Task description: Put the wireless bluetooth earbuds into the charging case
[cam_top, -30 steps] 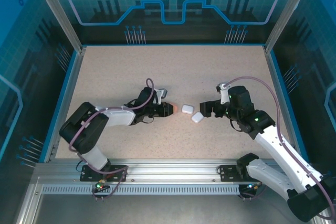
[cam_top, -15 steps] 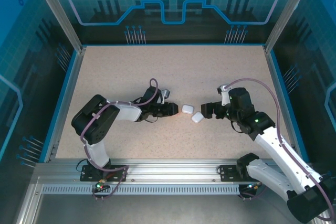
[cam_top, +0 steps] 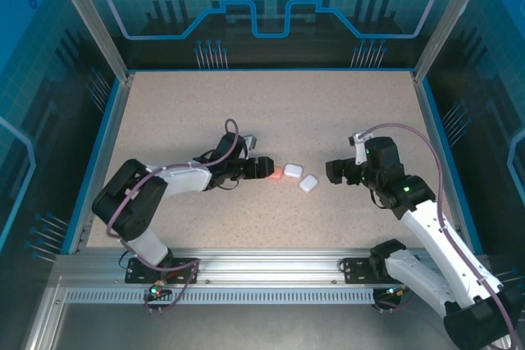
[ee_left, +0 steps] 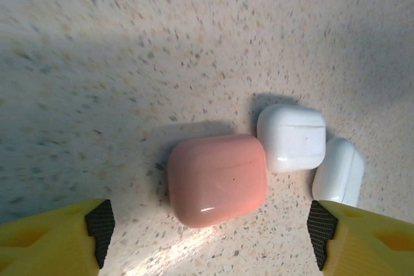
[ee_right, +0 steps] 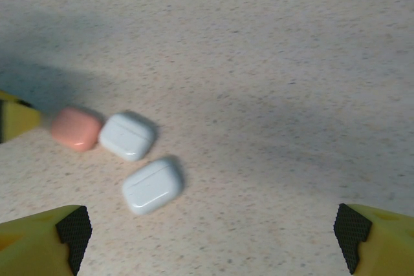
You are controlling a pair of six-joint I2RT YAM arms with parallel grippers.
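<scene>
Left gripper stands parted; salmon-pink pebble-shaped plastic case lies free, apparently grouped with two white cases. Right gripper gapes empty.

The left arm and right arm are showing black joints and white shells, each trailing a mauve cable. Yellow fingers are carrying black pads.
</scene>
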